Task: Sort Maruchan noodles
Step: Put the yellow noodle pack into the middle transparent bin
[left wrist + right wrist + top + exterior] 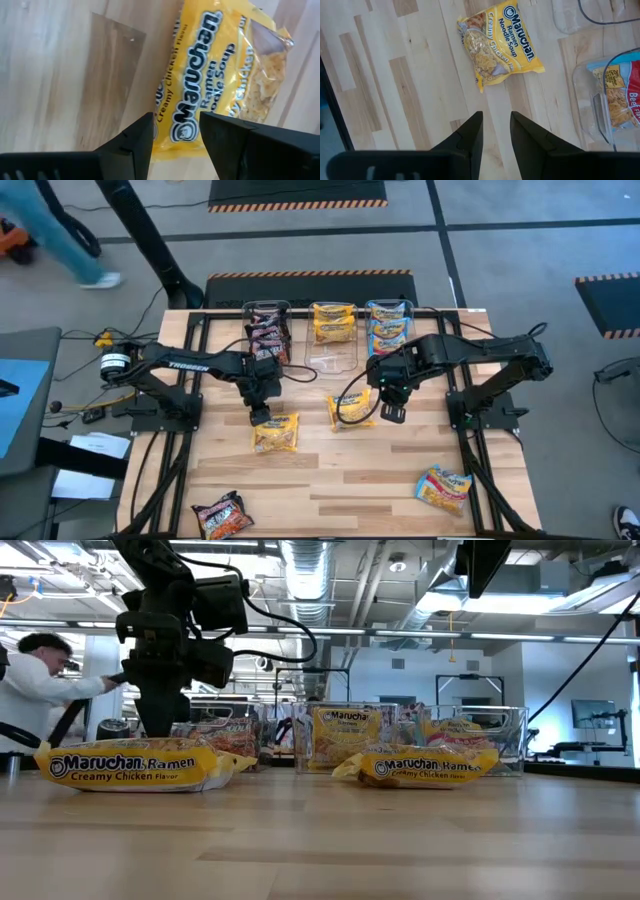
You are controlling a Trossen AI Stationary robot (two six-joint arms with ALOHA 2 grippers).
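A yellow-orange Maruchan packet (276, 434) lies flat on the wood left of centre. My left gripper (261, 416) (176, 135) is open and points down over that packet's far end (200, 100). In the low view it stands just above the packet (130, 765). A second yellow packet (350, 409) (499, 47) lies near the middle. My right gripper (392, 413) (496, 131) is open over bare wood just right of it, raised off the table. A maroon packet (222, 517) and a blue-pink packet (443, 487) lie near the front edge. My left gripper stands from above over the far end of the yellow packet (187, 127), the left finger at its edge and the right finger over the printed face. Whether its fingertips touch the wrapper, I cannot tell. The packet lies flat on the table.
Three clear tubs stand in a row at the far edge: one with maroon packets (267, 335), one with yellow (333, 328), one with blue-pink (389, 325) (615, 100). A black cable (345, 402) loops over the second yellow packet. A person (40, 690) moves behind the table.
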